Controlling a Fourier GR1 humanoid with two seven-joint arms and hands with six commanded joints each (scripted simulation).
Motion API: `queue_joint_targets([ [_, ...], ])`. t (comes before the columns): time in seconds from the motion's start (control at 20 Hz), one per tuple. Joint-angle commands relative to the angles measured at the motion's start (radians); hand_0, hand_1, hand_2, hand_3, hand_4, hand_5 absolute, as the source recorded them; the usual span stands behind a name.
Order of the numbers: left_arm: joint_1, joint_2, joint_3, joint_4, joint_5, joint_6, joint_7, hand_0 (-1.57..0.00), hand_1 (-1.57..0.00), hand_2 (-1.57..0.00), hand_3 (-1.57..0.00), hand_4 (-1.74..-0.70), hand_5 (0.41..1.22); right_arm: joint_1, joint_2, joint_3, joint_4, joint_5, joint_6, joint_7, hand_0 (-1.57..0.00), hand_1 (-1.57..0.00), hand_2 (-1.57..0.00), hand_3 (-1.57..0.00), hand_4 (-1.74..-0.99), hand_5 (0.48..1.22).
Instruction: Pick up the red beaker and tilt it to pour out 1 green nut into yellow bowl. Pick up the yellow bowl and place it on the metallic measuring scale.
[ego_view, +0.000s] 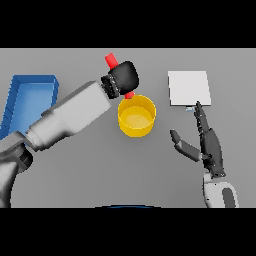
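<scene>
Gripping red beaker (112, 60), mostly hidden by left hand (123, 76) | right hand (206, 141) open

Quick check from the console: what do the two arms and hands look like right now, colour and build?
Both arms are blocky light-grey and white shells with darker grey joints. The left hand is a black rounded bulk behind a ribbed black wrist. The right hand is dark grey with slender segmented fingers on a white forearm with a dark inset.

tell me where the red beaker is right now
In the head view the red beaker sits centre-top, gripped in the left hand, tilted just above the yellow bowl's far rim.
</scene>
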Motion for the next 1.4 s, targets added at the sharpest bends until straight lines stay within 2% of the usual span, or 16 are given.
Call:
queue_joint_targets([
  [0.0, -0.007, 0.0, -0.018, 0.008, -0.015, 0.013, -0.017, -1.57, -1.57, -1.57, -1.56, -1.74, 1.221, -0.007, -0.001, -0.005, 0.002, -0.009, 0.003, -0.004, 0.0, 0.0, 0.0, 0.0, -1.147, 0.566],
  [0.3, -0.046, -0.008, -0.118, 0.045, -0.116, 0.061, -0.043, -1.57, -1.57, -1.57, -1.57, -1.73, 1.221, -0.01, 0.006, 0.002, -0.009, 0.0, -0.005, -0.003, 0.0, 0.0, 0.0, 0.0, -1.136, 0.579],
  [0.4, -0.071, -0.02, -0.146, 0.05, -0.148, 0.055, -0.04, -1.57, -1.57, -1.57, -1.57, -1.73, 1.221, -0.008, -0.005, -0.007, -0.004, -0.009, 0.002, -0.018, 0.0, 0.0, 0.0, 0.0, -1.133, 0.579],
  [0.45, -0.085, -0.025, -0.159, 0.041, -0.16, 0.052, -0.047, -1.57, -1.57, -1.57, -1.57, -1.73, 1.221, -0.011, -0.002, -0.005, -0.005, -0.007, 0.0, -0.008, 0.0, 0.0, 0.0, 0.0, -1.13, 0.577],
  [0.55, -0.137, -0.024, -0.181, 0.046, -0.188, 0.065, -0.076, -1.57, -1.57, -1.57, -1.57, -1.73, 1.221, 0.004, 0.005, 0.004, -0.014, 0.004, -0.006, -0.02, 0.0, 0.0, 0.0, 0.0, -1.133, 0.575],
  [0.65, -0.213, -0.013, -0.177, 0.063, -0.198, 0.057, -0.109, -1.57, -1.57, -1.57, -1.57, -1.73, 1.221, 0.002, 0.001, -0.004, -0.014, 0.0, -0.008, -0.004, 0.0, 0.0, 0.0, 0.0, -1.137, 0.568],
  [0.75, -0.296, -0.003, -0.155, 0.127, -0.204, 0.095, -0.122, -1.57, -1.57, -1.57, -1.57, -1.73, 1.221, -0.008, 0.004, 0.003, -0.013, 0.009, -0.011, 0.002, 0.0, 0.0, 0.0, 0.0, -1.135, 0.563],
  [0.85, -0.364, 0.024, -0.089, 0.18, -0.17, 0.101, -0.128, -1.57, -1.57, -1.57, -1.57, -1.72, 1.221, -0.009, 0.014, 0.012, -0.004, 0.018, -0.016, -0.012, 0.0, 0.0, 0.0, 0.0, -1.13, 0.554],
  [0.9, -0.386, 0.037, -0.061, 0.219, -0.161, 0.134, -0.111, -1.57, -1.57, -1.57, -1.57, -1.72, 1.221, -0.015, 0.009, 0.006, -0.012, 0.01, -0.012, -0.007, 0.0, 0.0, 0.0, 0.0, -1.131, 0.553],
  [1.05, -0.478, 0.074, 0.085, 0.335, -0.075, 0.105, -0.052, -1.57, -1.57, -1.57, -1.57, -1.73, 1.221, -0.039, 0.016, 0.006, 0.018, -0.013, 0.007, -0.008, 0.0, 0.0, 0.0, 0.0, -1.105, 0.559],
  [1.15, -0.495, 0.119, 0.242, 0.412, 0.051, 0.062, 0.012, -1.57, -1.57, -1.57, -1.52, -1.73, 1.221, -0.036, -0.003, 0.002, 0.015, -0.02, 0.022, -0.024, 0.0, 0.0, 0.0, 0.0, -1.102, 0.572],
  [1.3, -0.482, 0.213, 0.479, 0.511, 0.261, 0.049, 0.086, -1.57, -1.57, -1.57, -1.51, -1.74, 1.221, -0.041, 0.001, 0.008, 0.032, -0.018, 0.024, -0.038, 0.0, 0.0, 0.0, 0.0, -1.114, 0.578],
  [1.35, -0.462, 0.246, 0.548, 0.538, 0.329, 0.06, 0.093, -1.57, -1.57, -1.57, -1.52, -1.74, 1.221, -0.033, -0.001, 0.007, 0.031, -0.023, 0.028, -0.045, 0.0, 0.0, 0.0, 0.0, -1.116, 0.582],
])
